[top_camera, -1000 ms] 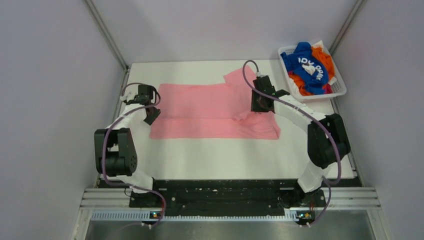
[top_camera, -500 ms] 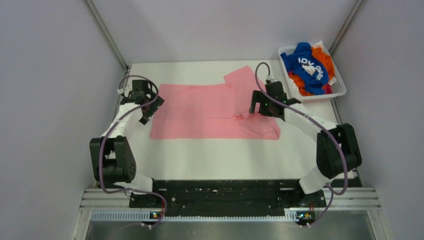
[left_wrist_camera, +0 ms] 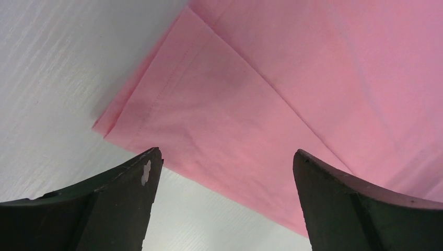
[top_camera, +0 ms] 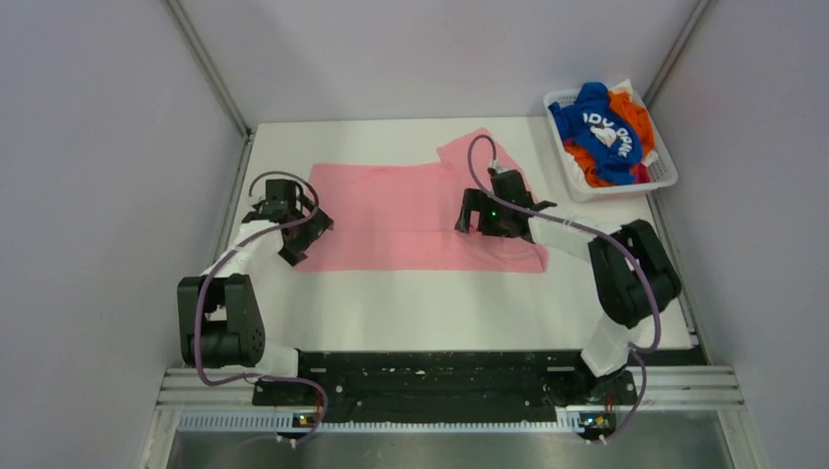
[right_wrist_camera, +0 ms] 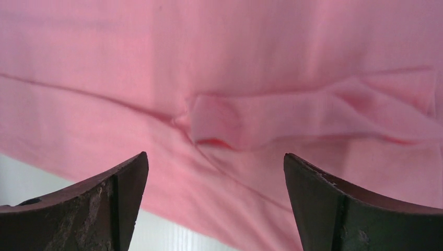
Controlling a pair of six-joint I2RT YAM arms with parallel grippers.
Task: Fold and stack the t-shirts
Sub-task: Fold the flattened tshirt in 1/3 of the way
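Note:
The pink t-shirt (top_camera: pixel 401 210) lies spread across the middle of the table, one sleeve poking out at the far right. My left gripper (top_camera: pixel 301 231) hovers open over its near left corner (left_wrist_camera: pixel 156 120); in the left wrist view the left gripper (left_wrist_camera: pixel 225 152) has nothing between its fingers. My right gripper (top_camera: pixel 473 217) stands open above a rumpled fold (right_wrist_camera: pixel 219 123) near the shirt's right end, and in the right wrist view the right gripper (right_wrist_camera: pixel 215 155) is empty too. The blue t-shirt (top_camera: pixel 598 127) and orange t-shirt (top_camera: pixel 587 161) sit bunched in the basket.
A white slatted basket (top_camera: pixel 667 176) stands at the far right corner of the white table (top_camera: pixel 440 303). Grey walls close in on the left, right and back. Both arm bases sit on the black rail at the near edge.
Both grippers have opened wide. The right one has slid left over the pink shirt's rumpled part. The left one has drawn toward the shirt's near left corner.

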